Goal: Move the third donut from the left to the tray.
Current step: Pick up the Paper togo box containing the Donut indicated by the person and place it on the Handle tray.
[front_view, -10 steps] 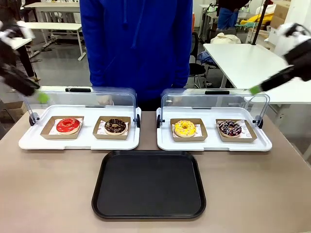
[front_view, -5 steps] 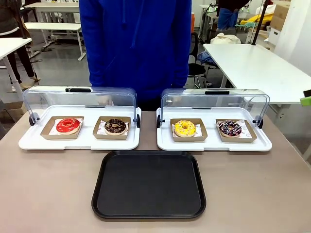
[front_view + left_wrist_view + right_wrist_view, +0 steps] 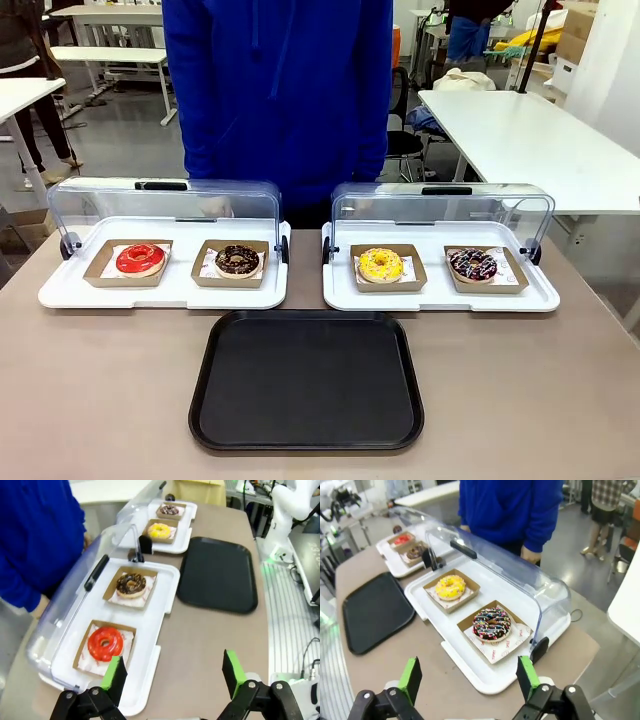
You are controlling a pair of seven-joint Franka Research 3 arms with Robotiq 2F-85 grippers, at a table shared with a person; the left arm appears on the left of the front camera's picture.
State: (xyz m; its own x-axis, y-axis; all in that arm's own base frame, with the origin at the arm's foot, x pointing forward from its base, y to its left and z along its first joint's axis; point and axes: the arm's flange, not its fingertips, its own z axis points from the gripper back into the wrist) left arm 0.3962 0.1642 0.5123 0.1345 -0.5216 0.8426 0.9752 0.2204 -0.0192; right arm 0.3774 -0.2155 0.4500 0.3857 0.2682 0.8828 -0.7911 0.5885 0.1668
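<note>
**Yellow donut in its holder on the right-hand display tray, both grippers spread and empty**

Yellow icing marks the third donut (image 3: 380,264), which lies flat in a shallow brown cardboard holder (image 3: 414,277). Its sprinkles are too small to make out from the front. The holder sits on the left half of the right white display tray (image 3: 440,298), under a raised clear lid (image 3: 440,207). Beside it on the same tray, a dark donut with coloured sprinkles (image 3: 472,264) fills a second holder.

The black tray (image 3: 306,380) lies bare on the table (image 3: 90,400), just in front of the gap between the two display trays and apart from both. The left display tray (image 3: 160,292) carries a red-iced donut (image 3: 140,258) and a chocolate donut (image 3: 237,260), each in its own holder.

A person in a blue top (image 3: 280,90) stands at the far side, cut off by the upper edge. One hand (image 3: 214,207) shows only as a blur through the left lid.

In its wrist view the left gripper (image 3: 174,672) hangs above the near end of the left display tray, fingers wide apart with nothing between them. The yellow donut is far off and small there. The right gripper (image 3: 469,675) is likewise wide open and empty, above the table edge near the sprinkled donut.
</note>
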